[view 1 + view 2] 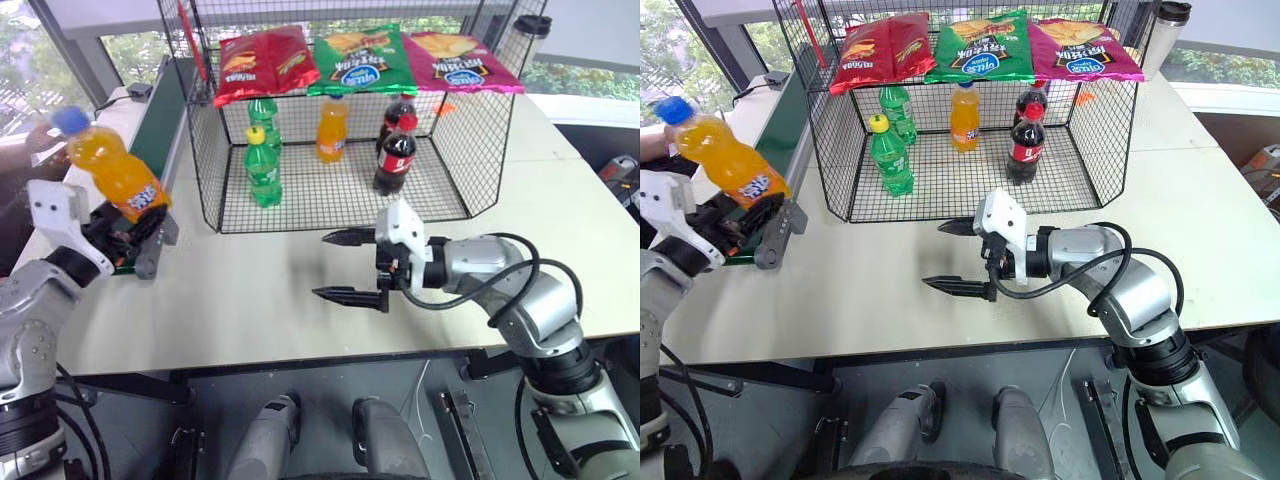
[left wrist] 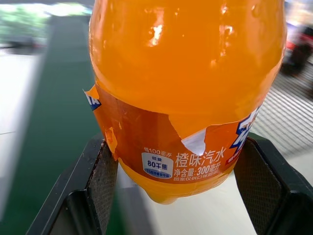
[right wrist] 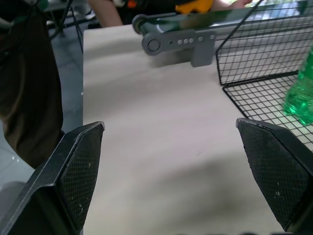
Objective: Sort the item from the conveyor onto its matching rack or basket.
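Left eye view: left gripper [image 1: 128,228] clamped on the bottle [image 1: 112,167], lifted at the belt [image 1: 160,110] end.
Bottle tilts toward 11 o'clock, blue cap up, its lower body squeezed between both pads [image 2: 103,181]. Cage [image 1: 330,150] sits at 2 o'clock from it, holding green, orange and cola bottles. Right gripper [image 1: 345,266] hovers over the table [image 1: 250,310] at the cage's 6 o'clock, jaws wide apart, empty.
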Robot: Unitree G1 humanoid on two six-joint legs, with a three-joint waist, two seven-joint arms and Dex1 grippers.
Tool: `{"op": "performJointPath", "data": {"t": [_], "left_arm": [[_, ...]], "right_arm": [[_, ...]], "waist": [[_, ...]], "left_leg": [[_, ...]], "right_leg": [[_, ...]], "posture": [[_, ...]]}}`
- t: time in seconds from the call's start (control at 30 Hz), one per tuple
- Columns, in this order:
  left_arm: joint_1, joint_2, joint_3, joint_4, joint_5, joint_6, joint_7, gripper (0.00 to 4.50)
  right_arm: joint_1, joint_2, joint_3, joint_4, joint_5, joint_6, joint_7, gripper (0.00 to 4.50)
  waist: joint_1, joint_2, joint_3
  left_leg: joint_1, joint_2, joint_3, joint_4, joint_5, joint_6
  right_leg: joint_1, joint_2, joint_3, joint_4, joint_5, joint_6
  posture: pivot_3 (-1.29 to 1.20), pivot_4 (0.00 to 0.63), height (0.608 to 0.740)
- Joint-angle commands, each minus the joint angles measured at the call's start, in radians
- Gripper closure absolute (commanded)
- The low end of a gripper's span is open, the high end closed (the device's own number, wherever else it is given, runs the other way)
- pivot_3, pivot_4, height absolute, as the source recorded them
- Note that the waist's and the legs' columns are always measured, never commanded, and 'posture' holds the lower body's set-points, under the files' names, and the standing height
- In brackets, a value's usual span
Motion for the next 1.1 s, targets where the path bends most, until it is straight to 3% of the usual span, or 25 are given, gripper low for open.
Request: {"op": "performJointPath", "data": {"t": [0.03, 0.43, 1.1], "left_arm": [[-0.040, 0.021, -0.092, -0.065, -0.023, -0.017, -0.101, 1.62], [-0.182, -0.070, -0.454, -0.011, 0.092, -0.129, -0.304, 1.62], [-0.213, -0.173, -0.537, 0.038, 0.190, -0.202, -0.349, 1.62]], "right_arm": [[-0.051, 0.031, -0.056, -0.010, 0.050, 0.028, -0.039, 0.00], [-0.110, 0.095, -0.083, 0.065, 0.003, 0.009, -0.154, 0.00], [-0.123, 0.091, -0.063, 0.033, 0.034, 0.056, -0.138, 0.00]], "waist": [[0.000, 0.000, 0.000], [-0.002, 0.000, 0.000], [-0.002, 0.000, 0.000]], "left_leg": [[0.000, 0.000, 0.000, 0.000, 0.000, 0.000], [-0.001, 0.000, 0.001, -0.001, 0.001, 0.001], [-0.001, 0.000, 0.001, 0.000, 0.002, 0.002]], "right_leg": [[0.000, 0.000, 0.000, 0.000, 0.000, 0.000], [-0.002, 0.000, 0.000, 0.000, 0.001, 0.000], [-0.002, 0.001, 0.000, 0.000, 0.003, 0.003]], "posture": [[0.00, 0.150, 0.739], [0.00, 0.150, 0.739], [0.00, 0.150, 0.739]]}}
